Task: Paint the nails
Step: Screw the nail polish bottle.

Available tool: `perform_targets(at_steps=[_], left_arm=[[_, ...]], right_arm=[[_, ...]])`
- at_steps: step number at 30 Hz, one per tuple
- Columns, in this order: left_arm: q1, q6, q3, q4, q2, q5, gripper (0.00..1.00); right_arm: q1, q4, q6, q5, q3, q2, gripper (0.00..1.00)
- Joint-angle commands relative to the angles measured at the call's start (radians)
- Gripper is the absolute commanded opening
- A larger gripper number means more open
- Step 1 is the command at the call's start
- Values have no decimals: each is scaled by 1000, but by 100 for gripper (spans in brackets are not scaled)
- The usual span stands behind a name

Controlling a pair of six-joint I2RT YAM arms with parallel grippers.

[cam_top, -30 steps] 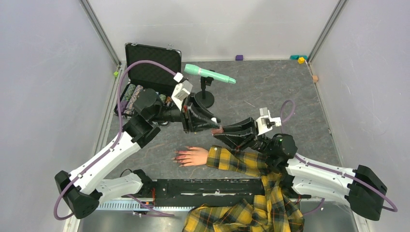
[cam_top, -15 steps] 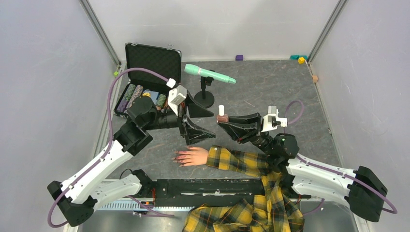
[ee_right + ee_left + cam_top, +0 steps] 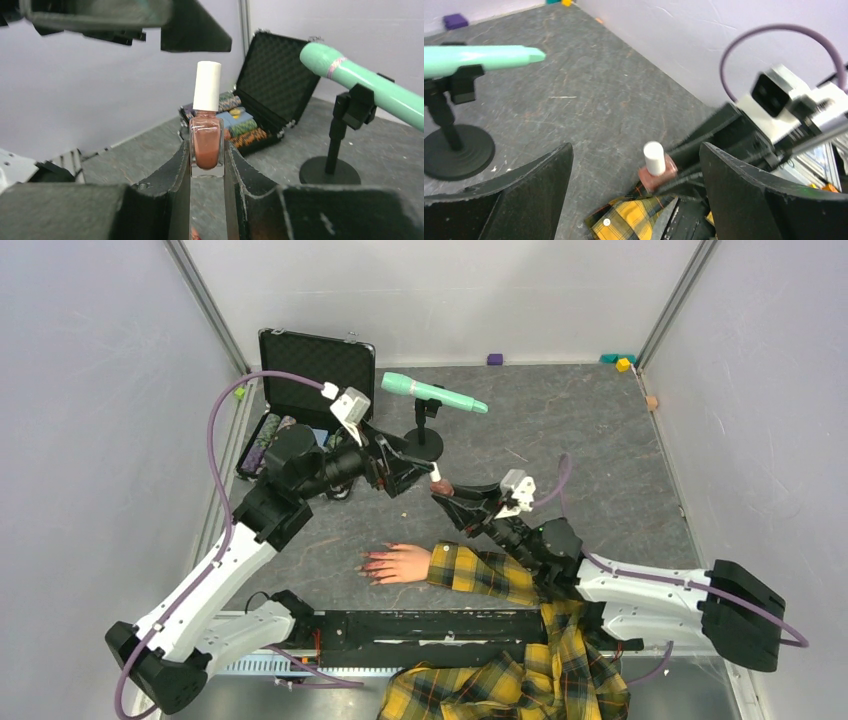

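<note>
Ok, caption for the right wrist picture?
Right gripper pinches a white-capped polish bottle upright, open left gripper close by.

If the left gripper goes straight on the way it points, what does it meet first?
Probably the white cap of the bottle in the right gripper, centred between the open jaws of the left gripper; depth unclear.

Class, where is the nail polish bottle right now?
Seen from above, the polish bottle is mid-table, clamped upright in the right gripper, just right of the open left gripper and beyond the mannequin hand.
</note>
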Motion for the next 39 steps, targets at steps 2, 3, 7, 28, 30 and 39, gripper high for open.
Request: perform_targets(at_steps=[2,3,7,28,30,39], left_arm=[[52,-97,0,38,34,9,100],[52,-95,1,31,37,2,100],[52,-94,12,-3,60,-25,97],[51,-131,27,8,147,81,51],[51,-132,29,8,154,87,47],[41,-135,32,7,164,103,40]], right_arm=[[55,26,-126,173,63,41,0],[61,29,-131,188,64,45,0],[74,7,-145,236,78,58,0],[124,-104,-214,311,181,143,0],[125,-108,-216,314,185,143,0],[130,-113,-224,333,184,147,0]])
